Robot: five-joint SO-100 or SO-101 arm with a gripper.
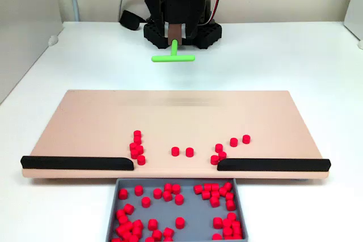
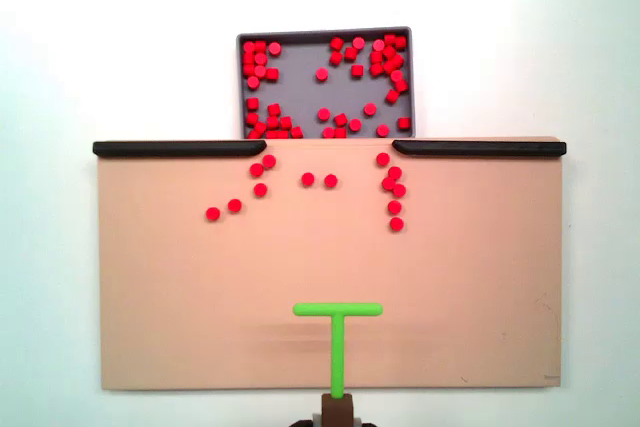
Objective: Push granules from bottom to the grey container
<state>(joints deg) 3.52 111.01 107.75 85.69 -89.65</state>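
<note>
Many red granules lie in the grey container [image 1: 241, 205] [image 2: 300, 87]. More granules sit on the tan board [image 1: 170, 120] [image 2: 300, 267] near the gap between its two black strips: a left cluster [image 1: 136, 148] [image 2: 397, 205], two in the middle [image 1: 182, 151] [image 2: 318, 180], and a right group [image 1: 224, 150] [image 2: 250, 187]. My gripper [image 1: 174, 35] [image 2: 338, 405] is shut on the stem of the green T-shaped tool [image 1: 173, 56] [image 2: 338, 332]. The tool hangs raised over the board's arm-side edge, its crossbar far from the granules.
Black strips [image 1: 76, 163] [image 1: 272, 164] line the board's edge on either side of the gap above the container. The arm's black base [image 1: 181, 29] stands behind the board on the white table [image 1: 295, 60]. The board's middle is bare.
</note>
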